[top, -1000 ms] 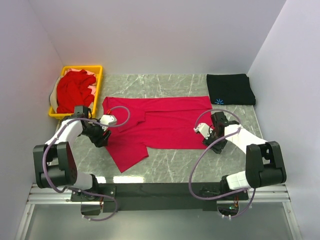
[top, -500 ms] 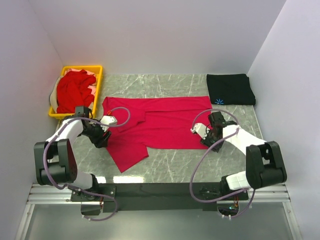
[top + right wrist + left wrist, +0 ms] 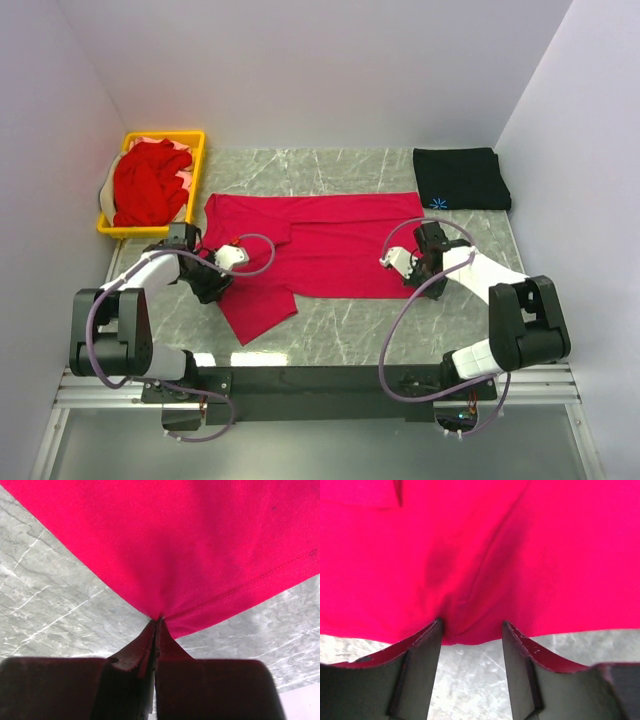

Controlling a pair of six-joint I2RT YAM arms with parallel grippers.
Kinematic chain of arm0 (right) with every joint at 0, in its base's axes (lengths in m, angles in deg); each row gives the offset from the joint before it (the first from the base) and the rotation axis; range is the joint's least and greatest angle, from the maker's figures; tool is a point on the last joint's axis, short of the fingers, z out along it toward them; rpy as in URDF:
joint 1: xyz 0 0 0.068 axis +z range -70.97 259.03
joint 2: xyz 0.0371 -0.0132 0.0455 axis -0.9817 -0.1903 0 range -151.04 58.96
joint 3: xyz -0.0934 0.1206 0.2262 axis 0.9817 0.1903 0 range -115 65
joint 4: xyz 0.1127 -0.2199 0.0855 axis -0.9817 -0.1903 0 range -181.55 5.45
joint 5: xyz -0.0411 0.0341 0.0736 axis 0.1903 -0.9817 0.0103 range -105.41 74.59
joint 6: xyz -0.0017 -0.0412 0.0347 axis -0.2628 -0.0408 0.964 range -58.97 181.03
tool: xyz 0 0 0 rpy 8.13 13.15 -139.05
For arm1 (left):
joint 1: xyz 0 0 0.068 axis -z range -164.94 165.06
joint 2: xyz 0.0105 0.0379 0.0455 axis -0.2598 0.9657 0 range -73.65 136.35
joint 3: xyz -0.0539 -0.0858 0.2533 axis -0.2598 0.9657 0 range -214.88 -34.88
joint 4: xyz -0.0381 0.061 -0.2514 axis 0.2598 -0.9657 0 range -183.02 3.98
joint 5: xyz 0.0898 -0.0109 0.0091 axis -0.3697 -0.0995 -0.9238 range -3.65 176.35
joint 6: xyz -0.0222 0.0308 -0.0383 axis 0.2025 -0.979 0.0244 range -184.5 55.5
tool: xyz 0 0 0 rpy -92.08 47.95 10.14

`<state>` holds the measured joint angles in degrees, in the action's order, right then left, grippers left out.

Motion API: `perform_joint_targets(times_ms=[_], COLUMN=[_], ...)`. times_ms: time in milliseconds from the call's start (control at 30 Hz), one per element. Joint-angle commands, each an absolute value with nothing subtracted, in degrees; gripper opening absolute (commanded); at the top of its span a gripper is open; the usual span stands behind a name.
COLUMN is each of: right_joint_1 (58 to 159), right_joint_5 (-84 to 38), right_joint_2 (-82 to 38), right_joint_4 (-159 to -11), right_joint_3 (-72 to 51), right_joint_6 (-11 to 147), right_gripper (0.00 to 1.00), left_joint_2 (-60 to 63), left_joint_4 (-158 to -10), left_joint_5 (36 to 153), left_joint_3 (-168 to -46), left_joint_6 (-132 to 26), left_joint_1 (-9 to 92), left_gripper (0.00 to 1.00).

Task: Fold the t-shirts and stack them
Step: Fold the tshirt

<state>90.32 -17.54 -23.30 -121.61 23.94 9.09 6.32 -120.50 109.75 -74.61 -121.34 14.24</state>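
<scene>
A bright red t-shirt lies spread across the middle of the marble table, one part trailing toward the near edge. My left gripper is low at its left edge. In the left wrist view its jaws stand open, with the edge of the red cloth lying between the fingertips. My right gripper is at the shirt's right hem. The right wrist view shows it shut on a pinch of the hem. A folded black t-shirt rests at the back right.
A yellow basket at the back left holds more crumpled red shirts. Walls close in on both sides and at the back. Bare marble shows near the front edge.
My right gripper has closed on the red shirt's hem. The left gripper has slid right and nearer onto the shirt's left edge, its jaws a little narrower.
</scene>
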Motion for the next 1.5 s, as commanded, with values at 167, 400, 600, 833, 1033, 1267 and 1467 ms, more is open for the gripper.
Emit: perform_joint_targets(times_ms=[167, 400, 600, 833, 1033, 1267, 1467], right_joint_1=[90.28, 89.49, 87.74, 83.43, 82.11, 81.93, 81.84], right_joint_5=[-17.96, -19.10, -19.81, -20.86, -22.00, -21.83, -21.65], right_joint_2=[-23.93, -17.00, -11.80, -15.21, -21.72, -31.55, -39.46], right_joint_4=[-121.19, -126.38, -131.04, -132.36, -133.50, -133.33, -133.85], right_joint_3=[25.10, 24.13, 23.52, 16.42, 7.28, -2.05, -10.58], right_joint_6=[8.56, 8.92, 8.13, 6.10, 6.02, 6.19, 6.45], right_gripper=[0.00, 0.00, 0.00, 0.00, 0.00, 0.00, 0.00], left_joint_2=[6.44, -3.41, -9.83, -5.81, 1.31, 9.48, 15.03], left_joint_4=[-120.64, -134.17, -140.42, -140.77, -141.48, -137.18, -135.50], left_joint_5=[104.63, 109.11, 108.86, 111.57, 114.13, 114.83, 114.83], left_joint_3=[-70.83, -72.23, -73.90, -80.82, -89.62, -97.28, -101.59], left_joint_6=[-125.32, -128.13, -128.75, -127.87, -126.73, -121.55, -120.31], left_joint_1=[16.20, 16.20, 15.76, 11.11, 9.61, 9.52, 9.26], left_gripper=[0.17, 0.01, 0.01, 0.01, 0.01, 0.01, 0.01])
